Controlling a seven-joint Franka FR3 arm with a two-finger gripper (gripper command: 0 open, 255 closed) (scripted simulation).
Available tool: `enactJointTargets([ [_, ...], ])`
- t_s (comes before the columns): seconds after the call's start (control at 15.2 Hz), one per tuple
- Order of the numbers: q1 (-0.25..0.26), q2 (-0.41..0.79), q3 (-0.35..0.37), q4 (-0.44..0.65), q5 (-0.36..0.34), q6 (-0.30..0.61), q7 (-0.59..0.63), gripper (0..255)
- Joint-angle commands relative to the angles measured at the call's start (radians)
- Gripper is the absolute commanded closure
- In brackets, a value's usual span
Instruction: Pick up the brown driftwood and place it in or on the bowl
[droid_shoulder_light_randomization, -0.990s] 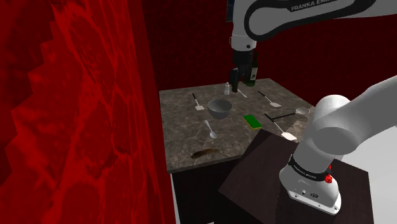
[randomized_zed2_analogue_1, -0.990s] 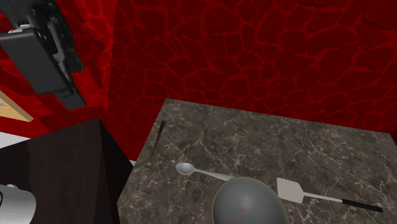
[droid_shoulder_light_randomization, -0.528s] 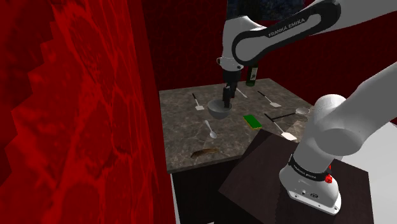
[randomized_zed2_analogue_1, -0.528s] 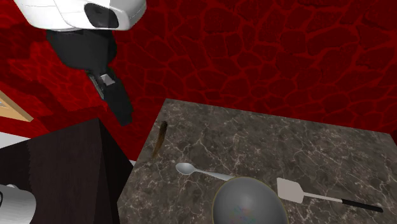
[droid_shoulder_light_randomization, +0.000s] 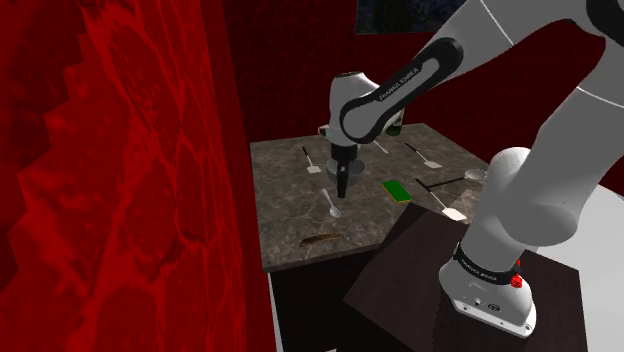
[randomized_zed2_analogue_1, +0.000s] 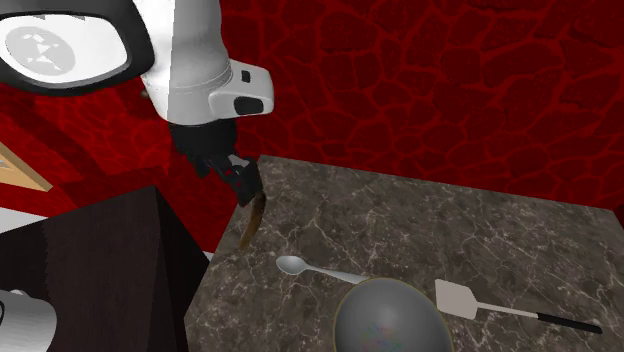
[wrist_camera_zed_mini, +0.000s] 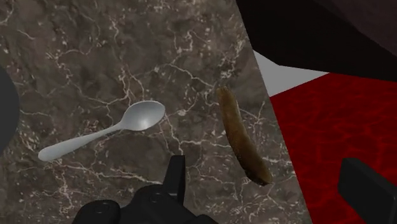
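the white arm bore the maker's name, "franka emika", in pale letters along the dark band of its forearm. faint lettering on the dark ring above its base could not be read.

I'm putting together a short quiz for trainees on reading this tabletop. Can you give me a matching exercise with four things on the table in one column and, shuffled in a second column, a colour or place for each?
Things:
1. driftwood
2. spoon
3. bowl
4. flat block

Descriptions:
A. green
B. dark grey, next to the white spatula
C. brown, lying along the table edge
D. pale, lying between the bowl and the driftwood

Pairs: 1-C, 2-D, 3-B, 4-A
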Motion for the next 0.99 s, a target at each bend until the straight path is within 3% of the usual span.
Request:
enactJointTargets([
  [0.0, 0.028, 0.081, -0.010, 0.009, 0.039, 0.068, -0.089, 0],
  [0.33, 0.079, 0.278, 0.005, 0.048, 0.174, 0.205, -0.320, 0],
  [0.66, 0.081, 0.470, 0.082, 0.112, 0.317, 0.310, -0.554, 0],
  [0.92, 0.070, 0.524, 0.108, 0.120, 0.350, 0.353, -0.585, 0],
])
